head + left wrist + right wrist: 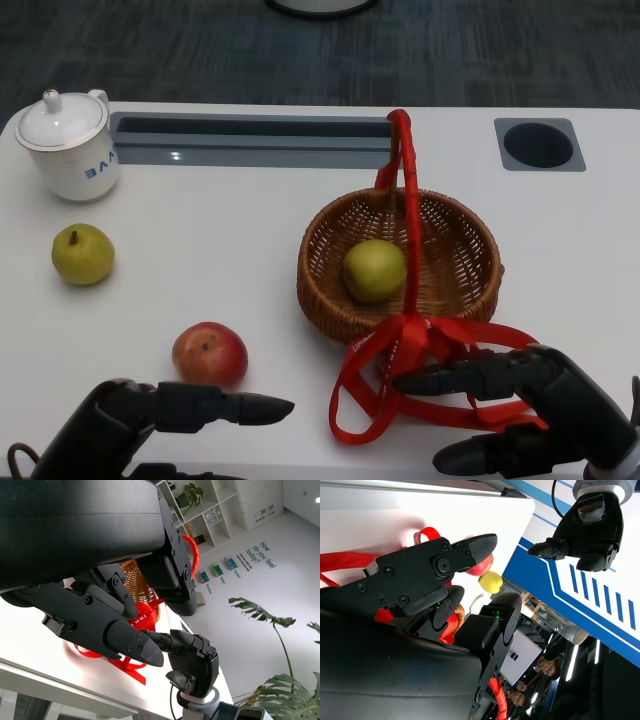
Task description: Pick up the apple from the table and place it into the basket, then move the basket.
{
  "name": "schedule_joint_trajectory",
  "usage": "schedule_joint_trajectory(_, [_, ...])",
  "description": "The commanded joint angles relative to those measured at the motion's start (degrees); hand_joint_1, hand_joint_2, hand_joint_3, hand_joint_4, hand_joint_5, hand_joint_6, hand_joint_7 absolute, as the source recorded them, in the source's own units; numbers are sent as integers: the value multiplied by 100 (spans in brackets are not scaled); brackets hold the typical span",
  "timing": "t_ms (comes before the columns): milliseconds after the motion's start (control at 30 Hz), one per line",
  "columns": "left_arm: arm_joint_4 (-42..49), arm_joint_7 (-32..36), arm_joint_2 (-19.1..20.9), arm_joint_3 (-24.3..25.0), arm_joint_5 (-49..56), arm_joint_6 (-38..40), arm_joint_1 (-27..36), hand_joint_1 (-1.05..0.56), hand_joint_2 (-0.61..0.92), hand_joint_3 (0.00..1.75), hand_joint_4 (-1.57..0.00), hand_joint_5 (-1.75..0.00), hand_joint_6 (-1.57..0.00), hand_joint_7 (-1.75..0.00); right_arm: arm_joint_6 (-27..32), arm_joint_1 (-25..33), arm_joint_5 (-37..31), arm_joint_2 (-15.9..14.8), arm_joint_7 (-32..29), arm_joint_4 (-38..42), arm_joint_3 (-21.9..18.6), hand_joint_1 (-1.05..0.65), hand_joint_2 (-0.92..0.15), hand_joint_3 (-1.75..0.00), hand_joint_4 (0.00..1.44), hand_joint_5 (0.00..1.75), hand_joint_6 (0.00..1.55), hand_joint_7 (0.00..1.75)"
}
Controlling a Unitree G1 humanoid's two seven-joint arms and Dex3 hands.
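- Red apple (209,354) sitting on the white surface (200,230) at lower left of the head view, not in the basket yet.
- Left hand (150,412) just below the apple at the bottom left of the frame, fingers stretched out toward the right, holding nothing, apart from the apple.
- Wicker basket (400,262) right of centre, with a yellow-green fruit (375,270) lying inside it.
- Red handle (408,200) arching over the basket from far rim to near rim, red ribbon (420,375) spilling in loops onto the surface in front.
- Right hand (530,405) at lower right, fingers spread wide and pointing left, hovering over the ribbon loops, gripping nothing as far as visible.
- Green pear (83,254) off at the left side, well apart from the apple.
- White lidded pot (68,144) with blue lettering in the upper left corner.
- Grey slot (250,140) along the far edge and a round dark hole (538,145) at upper right.
- Right wrist view: apple (482,565) and pear (490,582) peeking past the fingertips (475,547), left hand (585,527) at the upper right.
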Motion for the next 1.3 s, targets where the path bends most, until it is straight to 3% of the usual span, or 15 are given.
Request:
schedule_joint_trajectory(33, [1,66,77,35,-31,-67,11,-39,81,0,-102,0,-95,0,-57,11,42,-34,-31,47,-35,-41,-80,0,89,0,87,0])
schedule_joint_trajectory(500, [-166,187,104,78,86,6,102,-41,81,0,-101,0,-95,0,-36,-15,122,-19,33,77,-3,-41,-81,0,90,1,87,0])
schedule_joint_trajectory(700, [-314,493,69,248,543,-369,151,-53,81,0,-93,0,-86,0,-52,-21,94,-19,11,84,-21,-41,-81,0,90,1,87,0])
schedule_joint_trajectory(967, [-510,892,95,446,937,-589,139,-64,81,0,-73,0,-69,0,-46,-32,82,-10,9,109,-20,-41,-82,0,91,0,87,0])
schedule_joint_trajectory(1200, [-574,1488,243,966,2345,-496,-173,-88,86,1,-36,0,-35,0,-72,-67,73,16,10,179,-25,-40,-82,0,91,0,87,0])
schedule_joint_trajectory(1300, [-467,1883,280,1136,3043,-476,-409,-95,86,1,-29,0,-27,0,-88,-86,53,5,5,200,-35,-42,-82,0,91,1,87,0])
